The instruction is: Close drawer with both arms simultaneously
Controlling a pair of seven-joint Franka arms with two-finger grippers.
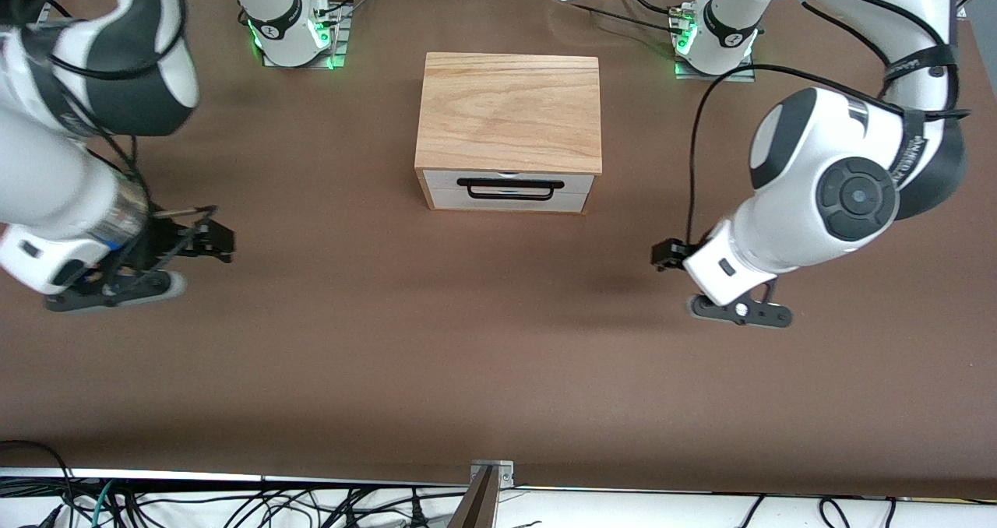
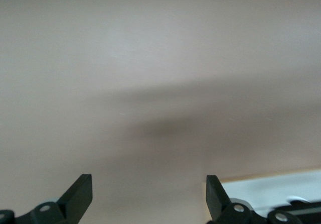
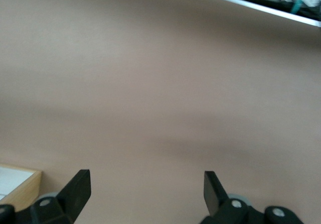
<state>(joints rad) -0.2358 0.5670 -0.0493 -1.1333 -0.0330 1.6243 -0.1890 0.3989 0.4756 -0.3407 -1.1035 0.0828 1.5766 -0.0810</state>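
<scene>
The light oak box (image 1: 510, 111) stands mid-table. Its drawer (image 1: 506, 191), with a white front panel and a black wire handle (image 1: 510, 188), sits flush in the box, and no inside wood shows. My left gripper (image 1: 660, 256) hovers high over the brown table toward the left arm's end, apart from the box, open and empty (image 2: 149, 184). A corner of the white drawer front (image 2: 281, 189) shows in the left wrist view. My right gripper (image 1: 222, 240) hovers high toward the right arm's end, open and empty (image 3: 147, 181). The box's corner (image 3: 17, 184) shows in the right wrist view.
The brown table (image 1: 498, 357) lies bare around the box. The two green-lit arm bases (image 1: 296, 33) (image 1: 713, 41) stand farther from the front camera than the box. Cables (image 1: 234, 505) hang past the table's front edge, which also shows in the right wrist view (image 3: 251, 4).
</scene>
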